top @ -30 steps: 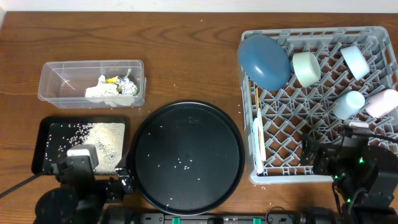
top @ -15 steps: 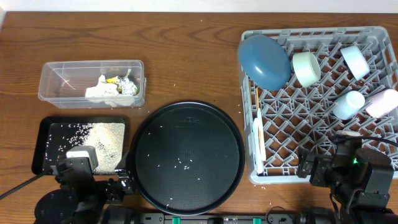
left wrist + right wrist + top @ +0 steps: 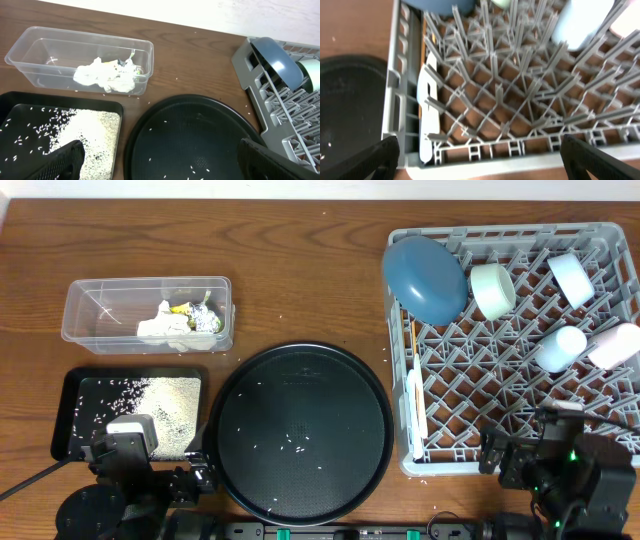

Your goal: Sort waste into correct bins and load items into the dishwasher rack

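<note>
The grey dishwasher rack (image 3: 430,465) holds the dark-blue plate (image 3: 425,277), a teal bowl (image 3: 492,290), a light blue bowl (image 3: 572,278), a white cup (image 3: 560,348), a pink cup (image 3: 618,345), chopsticks (image 3: 413,340) and white utensils (image 3: 415,415). The clear tub (image 3: 90,295) holds tissue (image 3: 160,328), a yellow-green wrapper (image 3: 180,308) and foil (image 3: 205,320). The shallow black tray (image 3: 70,415) holds rice (image 3: 170,410). My left gripper (image 3: 165,172) is open and empty near the table's front. My right gripper (image 3: 480,172) is open and empty above the rack's front wall (image 3: 520,160).
A large round black tray (image 3: 300,370) lies between the bins and the rack, with a few rice grains (image 3: 295,443) on it. Stray grains dot the wooden table (image 3: 300,260). Both arm bases sit at the front edge.
My right gripper has drawn back over the rack's front corner toward the table's front edge. The left arm has not moved.
</note>
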Controlling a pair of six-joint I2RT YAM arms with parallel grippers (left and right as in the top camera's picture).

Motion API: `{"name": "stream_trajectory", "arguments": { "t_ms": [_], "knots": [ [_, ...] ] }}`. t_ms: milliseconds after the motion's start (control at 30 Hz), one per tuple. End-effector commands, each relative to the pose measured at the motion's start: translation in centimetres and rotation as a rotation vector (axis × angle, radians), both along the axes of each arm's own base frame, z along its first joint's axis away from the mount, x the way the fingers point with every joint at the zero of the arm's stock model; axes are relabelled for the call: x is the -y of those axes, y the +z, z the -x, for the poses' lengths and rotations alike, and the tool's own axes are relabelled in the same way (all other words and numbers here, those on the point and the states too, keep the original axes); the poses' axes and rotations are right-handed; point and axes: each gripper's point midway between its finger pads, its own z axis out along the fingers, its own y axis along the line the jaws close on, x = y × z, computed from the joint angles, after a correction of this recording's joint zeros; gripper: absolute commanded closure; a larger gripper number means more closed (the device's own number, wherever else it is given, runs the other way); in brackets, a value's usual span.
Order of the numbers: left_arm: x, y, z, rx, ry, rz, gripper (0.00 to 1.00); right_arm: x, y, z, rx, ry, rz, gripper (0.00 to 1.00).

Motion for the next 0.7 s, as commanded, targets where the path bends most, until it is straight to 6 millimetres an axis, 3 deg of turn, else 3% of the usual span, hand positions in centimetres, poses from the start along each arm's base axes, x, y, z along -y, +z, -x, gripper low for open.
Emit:
{"name": "stream_trajectory", "arguments": {
  "t_ms": [0, 400, 667],
  "knots": [
    [-0.3, -0.3, -0.1, -0.004, 0.018, -0.003, 0.02, 0.2, 0.5, -0.3, 0.089, 0.011, 0.033, 0.01],
    [-0.3, -0.3, -0.1, -0.004, 0.018, -0.003, 0.02, 0.3, 1.2, -4.2, 0.573, 0.019, 0.074, 0.01],
    [-0.3, -0.3, -0.1, -0.004, 0.018, -0.003, 0.02, 0.5, 1.8, -6.8, 0.774, 0.033, 0.135, 0.01]
  ]
}}
